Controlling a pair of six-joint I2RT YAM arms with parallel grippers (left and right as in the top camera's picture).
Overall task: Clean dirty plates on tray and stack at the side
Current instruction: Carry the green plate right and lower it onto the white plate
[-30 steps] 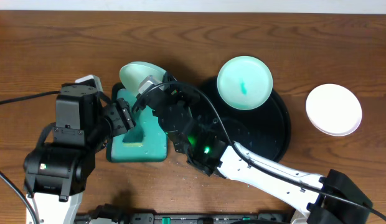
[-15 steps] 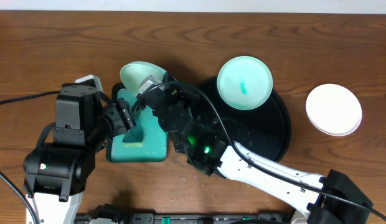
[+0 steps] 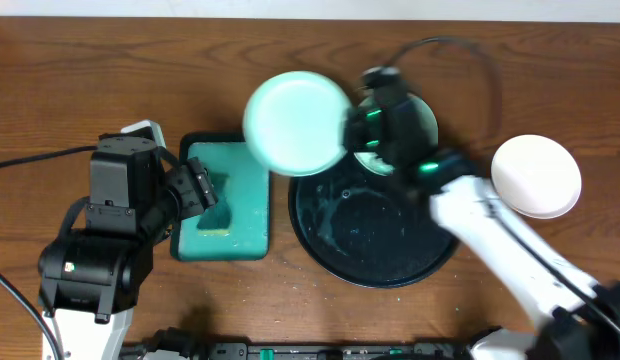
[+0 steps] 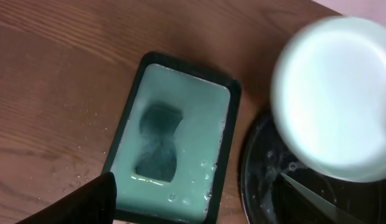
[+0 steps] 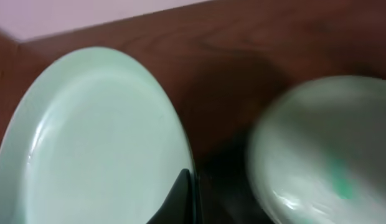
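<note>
My right gripper is shut on the rim of a pale mint plate and holds it in the air, above the gap between the teal tray and the black tray. In the right wrist view the plate fills the left, pinched at its edge by a finger. A second plate with a teal smear sits on the black tray behind, mostly hidden overhead. A white plate lies on the table at the right. My left gripper is open and empty over the teal tray.
A rectangular black-rimmed tray of teal liquid stands left of the black tray, with a dark patch showing in it. The black tray's wet surface shows droplets. The right arm crosses the table's right front.
My right arm has swung from over the teal tray down and to the right, carrying the plate over the black tray's left rim. The left arm has not moved.
</note>
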